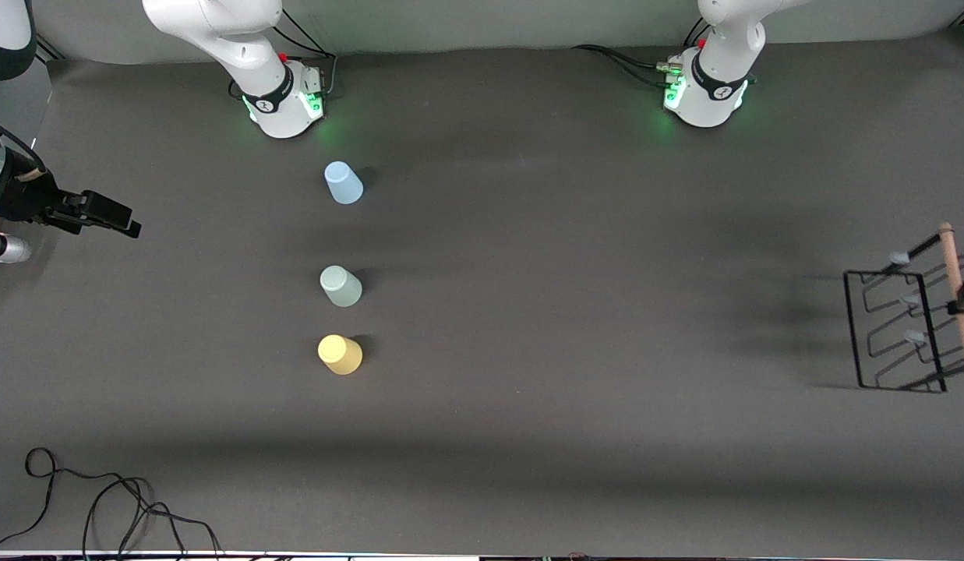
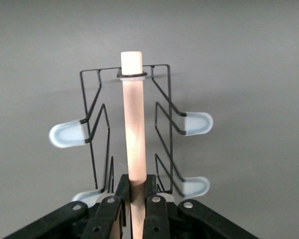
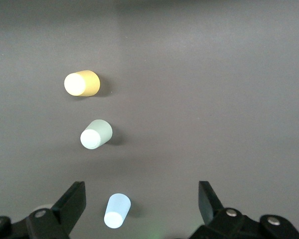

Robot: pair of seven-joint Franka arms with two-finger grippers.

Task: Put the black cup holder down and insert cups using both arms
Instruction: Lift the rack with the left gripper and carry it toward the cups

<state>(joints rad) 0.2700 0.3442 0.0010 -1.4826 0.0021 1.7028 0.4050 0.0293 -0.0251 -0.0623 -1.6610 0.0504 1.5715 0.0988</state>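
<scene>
Right pincer (image 3: 142, 199) hangs wide open and empty over the surface's (image 1: 528, 312) right-arm end, I'd guess waiting. Blue (image 1: 343, 182), green (image 1: 340, 285) and yellow (image 1: 340, 354) cups stand upside down in a row. Left pincer (image 2: 134, 201) is clamped on the black cup holder's (image 1: 910, 327) wooden bar at the left-arm end, probably for carrying.

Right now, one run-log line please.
left gripper: shut on cup holder handle | right gripper: open, over blue cup | cups: three, upside down, unplaced

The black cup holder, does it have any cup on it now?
No. The black cup holder is empty; its capped prongs are bare in both views showing it.
</scene>
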